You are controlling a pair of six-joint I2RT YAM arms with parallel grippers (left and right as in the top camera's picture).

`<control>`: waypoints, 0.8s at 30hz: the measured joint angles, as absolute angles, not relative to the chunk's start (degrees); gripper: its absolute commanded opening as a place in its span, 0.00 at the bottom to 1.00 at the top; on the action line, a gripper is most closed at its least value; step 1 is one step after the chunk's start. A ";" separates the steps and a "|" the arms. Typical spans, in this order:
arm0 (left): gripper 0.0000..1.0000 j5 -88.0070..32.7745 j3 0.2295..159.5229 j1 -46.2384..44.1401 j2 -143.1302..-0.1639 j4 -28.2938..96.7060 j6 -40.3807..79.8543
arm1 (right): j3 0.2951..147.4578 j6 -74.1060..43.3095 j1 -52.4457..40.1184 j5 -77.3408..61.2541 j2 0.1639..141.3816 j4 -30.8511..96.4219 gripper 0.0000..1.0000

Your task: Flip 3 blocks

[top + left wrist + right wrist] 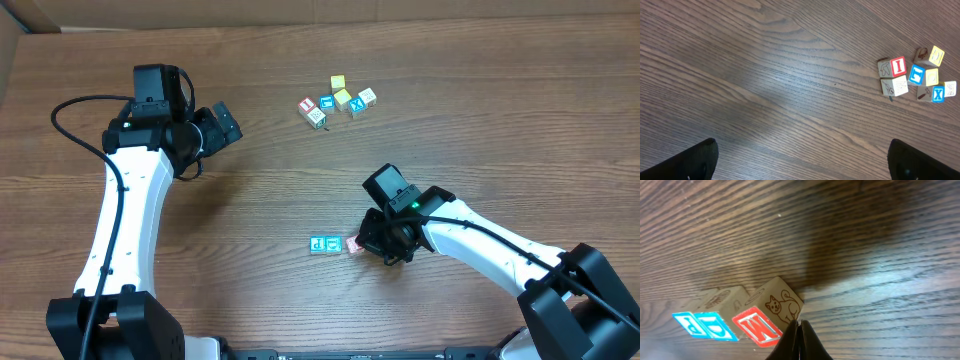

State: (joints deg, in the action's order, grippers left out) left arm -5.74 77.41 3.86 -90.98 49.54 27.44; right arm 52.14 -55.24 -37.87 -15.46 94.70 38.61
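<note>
The right gripper (800, 330) is clenched on nothing, its tips just at a corner of the red block (771, 315) (a cat is drawn on its side). Two blue blocks (715, 325) line up left of it, near centre. The left gripper (225, 125) hangs released at far left, well apart from the spare cubes (338, 100).

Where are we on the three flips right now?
Probably done: two blue-lettered blocks lie side by side, apart from the cluster. In hand: the shut right hand has its tips at the red-lettered block beside them. Left: finishing that one, I'd judge; the open left hand idles.
</note>
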 measured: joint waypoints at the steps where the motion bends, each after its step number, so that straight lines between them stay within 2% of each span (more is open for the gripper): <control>1: 1.00 -5.74 77.41 3.86 -90.98 49.54 27.44 | 52.14 -55.31 -37.87 -15.68 94.70 38.50 0.04; 24: 1.00 -5.74 77.41 3.86 -90.98 49.54 27.44 | 52.12 -55.48 -37.89 -19.29 94.70 37.30 0.04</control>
